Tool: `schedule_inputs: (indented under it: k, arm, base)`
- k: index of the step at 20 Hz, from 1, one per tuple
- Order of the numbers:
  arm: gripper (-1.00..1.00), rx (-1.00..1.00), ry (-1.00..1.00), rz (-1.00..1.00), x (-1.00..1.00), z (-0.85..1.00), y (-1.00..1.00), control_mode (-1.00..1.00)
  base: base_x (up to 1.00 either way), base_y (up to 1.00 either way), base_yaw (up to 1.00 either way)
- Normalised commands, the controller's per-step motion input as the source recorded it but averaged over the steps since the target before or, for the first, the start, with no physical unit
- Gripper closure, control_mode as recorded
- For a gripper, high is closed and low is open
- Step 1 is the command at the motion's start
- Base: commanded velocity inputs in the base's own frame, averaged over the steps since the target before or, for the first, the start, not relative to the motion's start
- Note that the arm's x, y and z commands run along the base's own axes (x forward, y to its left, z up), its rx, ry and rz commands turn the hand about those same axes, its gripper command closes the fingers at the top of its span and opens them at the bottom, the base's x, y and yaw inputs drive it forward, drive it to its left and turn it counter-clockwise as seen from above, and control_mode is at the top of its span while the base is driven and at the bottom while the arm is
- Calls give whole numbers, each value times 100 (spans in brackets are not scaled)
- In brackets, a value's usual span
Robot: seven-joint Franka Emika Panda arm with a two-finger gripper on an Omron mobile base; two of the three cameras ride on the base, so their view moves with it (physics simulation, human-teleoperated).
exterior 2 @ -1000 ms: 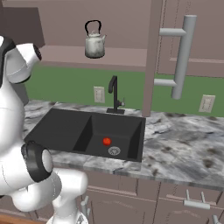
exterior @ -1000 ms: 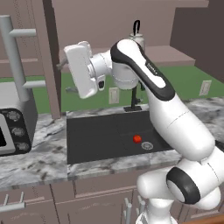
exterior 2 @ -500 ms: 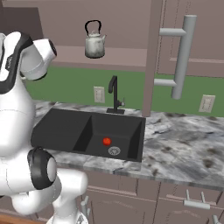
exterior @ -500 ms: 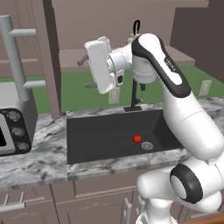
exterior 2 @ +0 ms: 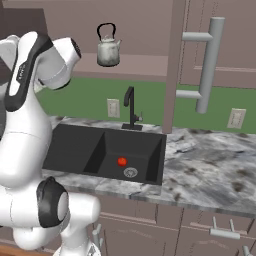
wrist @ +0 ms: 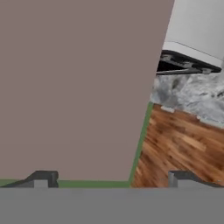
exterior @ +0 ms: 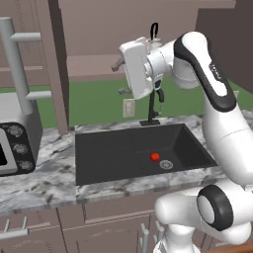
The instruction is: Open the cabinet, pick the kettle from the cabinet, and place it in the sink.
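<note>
The cabinet (exterior 2: 145, 25) stands open, both doors swung out, the right one with a long grey bar handle (exterior 2: 209, 65). On its shelf sits the small silvery kettle (exterior 2: 108, 50), upright. In the left base view only the kettle's black arched handle (exterior: 154, 30) shows above my wrist. My gripper (exterior: 120, 78) hangs in front of the shelf, above the sink (exterior: 99, 158), open and holding nothing, fingers pointing left. In the hand view the gripper (wrist: 111, 181) faces a mauve-brown door panel (wrist: 74, 87). The dark sink (exterior 2: 75, 147) lies below the kettle.
A small red ball (exterior: 155, 156) lies in the sink beside the drain (exterior: 166, 164). A black gooseneck faucet (exterior 2: 131, 107) rises behind the basin. A toaster oven (exterior: 12, 143) stands on the left counter under the left door's bar handle (exterior: 15, 74). Marbled counter (exterior 2: 210, 170) stretches right.
My hand has swung to the right and slightly up, from over the left end of the sink to in front of the cabinet shelf. The jaws have stayed open. Kettle and ball have not moved.
</note>
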Motion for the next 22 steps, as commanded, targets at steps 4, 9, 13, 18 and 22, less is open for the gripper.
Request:
schedule_inputs:
  k: [4, 9, 13, 18, 22]
  arm:
    - [-100, -10, -21, -4, 0, 11, -43, -100]
    - [-100, -9, -21, -10, -1, 9, -38, -100]
    - [-100, -9, -25, -17, -1, 9, -39, -100]
    - [-100, -19, -35, -27, 0, 2, -29, -100]
    - [-100, -24, -34, -39, 3, 1, -18, -100]
  base:
    - [0, 0, 0]
    - [0, 0, 0]
    - [0, 0, 0]
    - [0, 0, 0]
    - [0, 0, 0]
